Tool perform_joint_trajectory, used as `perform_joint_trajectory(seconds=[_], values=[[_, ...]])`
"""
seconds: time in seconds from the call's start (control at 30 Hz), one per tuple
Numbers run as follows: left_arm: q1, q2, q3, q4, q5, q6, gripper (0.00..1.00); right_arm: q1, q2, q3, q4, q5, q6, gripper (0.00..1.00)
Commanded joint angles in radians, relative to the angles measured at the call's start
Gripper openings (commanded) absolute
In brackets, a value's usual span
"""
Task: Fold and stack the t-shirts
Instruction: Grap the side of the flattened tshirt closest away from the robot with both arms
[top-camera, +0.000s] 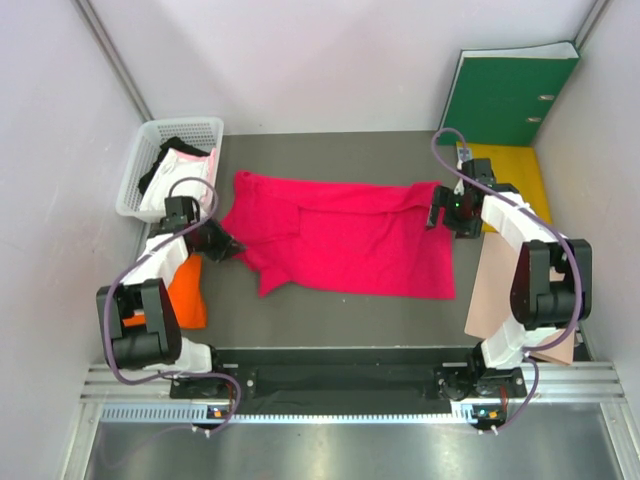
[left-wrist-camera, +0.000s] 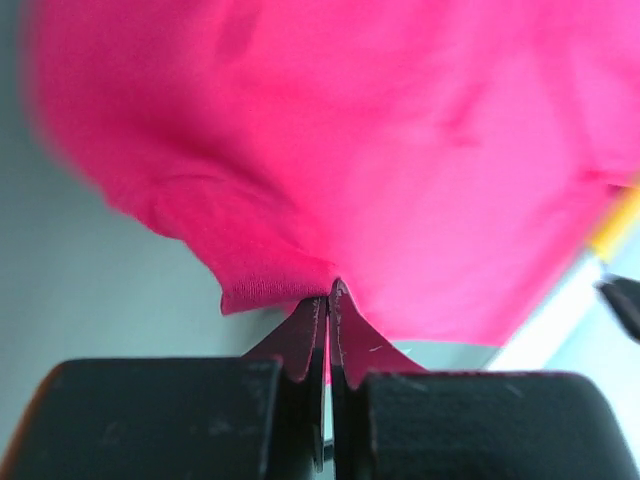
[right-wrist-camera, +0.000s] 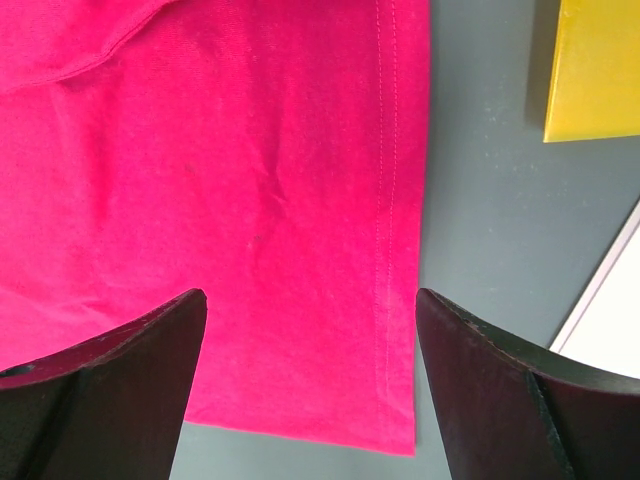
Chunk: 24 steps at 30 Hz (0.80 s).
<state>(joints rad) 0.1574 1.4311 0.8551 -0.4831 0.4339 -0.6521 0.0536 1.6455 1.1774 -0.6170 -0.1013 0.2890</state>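
Note:
A large magenta-red t-shirt (top-camera: 345, 235) lies spread and creased across the middle of the grey table. My left gripper (top-camera: 228, 246) is at its left edge, shut on a pinch of the cloth. In the left wrist view the cloth (left-wrist-camera: 380, 150) rises in a peak between the closed fingers of the left gripper (left-wrist-camera: 329, 292). My right gripper (top-camera: 437, 213) hovers open over the shirt's right edge. The right wrist view shows that open gripper (right-wrist-camera: 310, 295) astride the hemmed edge (right-wrist-camera: 300, 200), not touching it. An orange folded t-shirt (top-camera: 187, 290) lies under the left arm.
A white basket (top-camera: 150, 140) at the back left holds whitish-pink (top-camera: 190, 168) and black (top-camera: 160, 172) garments. A tan paper sheet (top-camera: 497, 280) lies at the right, a yellow folder (top-camera: 520, 170) behind it, and a green binder (top-camera: 510, 95) against the back wall.

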Motion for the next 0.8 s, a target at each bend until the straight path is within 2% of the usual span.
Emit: perform_joint_trajectory(seconds=[0.0,0.07,0.13,0.17,0.2,0.23,0.27,0.3,0.33,0.57,0.77], values=[[-0.03,0.054,0.05,0.308,0.189,-0.112,0.0,-0.011,0.014,0.022,0.031,-0.017,0.006,0.84],[-0.042,0.147,0.084,0.406,0.244,-0.188,0.0,-0.009,0.017,0.021,0.036,-0.018,0.006,0.85],[-0.071,0.251,0.16,0.442,0.247,-0.227,0.0,-0.006,0.022,0.016,0.04,-0.018,0.007,0.84],[-0.079,0.288,0.194,0.437,0.244,-0.231,0.04,-0.005,0.023,0.014,0.042,-0.02,0.007,0.84],[-0.093,0.355,0.263,0.439,0.249,-0.234,0.18,-0.003,0.025,0.011,0.042,-0.018,0.007,0.84],[-0.099,0.383,0.292,0.44,0.253,-0.241,0.61,-0.001,0.023,0.008,0.043,-0.018,0.01,0.84],[-0.102,0.403,0.32,0.431,0.259,-0.241,0.81,-0.003,0.023,0.005,0.045,-0.021,0.01,0.84],[-0.11,0.411,0.349,0.426,0.258,-0.241,0.92,-0.001,0.022,0.002,0.043,-0.02,0.01,0.84],[-0.113,0.401,0.352,0.423,0.256,-0.232,0.99,-0.001,0.017,0.001,0.045,-0.02,0.01,0.84],[-0.114,0.178,0.236,0.281,0.125,-0.12,0.99,-0.001,-0.001,-0.035,0.059,-0.015,0.021,0.84],[-0.116,0.045,0.085,0.196,0.022,-0.07,0.88,-0.001,0.011,-0.039,0.063,-0.025,0.026,0.84]])
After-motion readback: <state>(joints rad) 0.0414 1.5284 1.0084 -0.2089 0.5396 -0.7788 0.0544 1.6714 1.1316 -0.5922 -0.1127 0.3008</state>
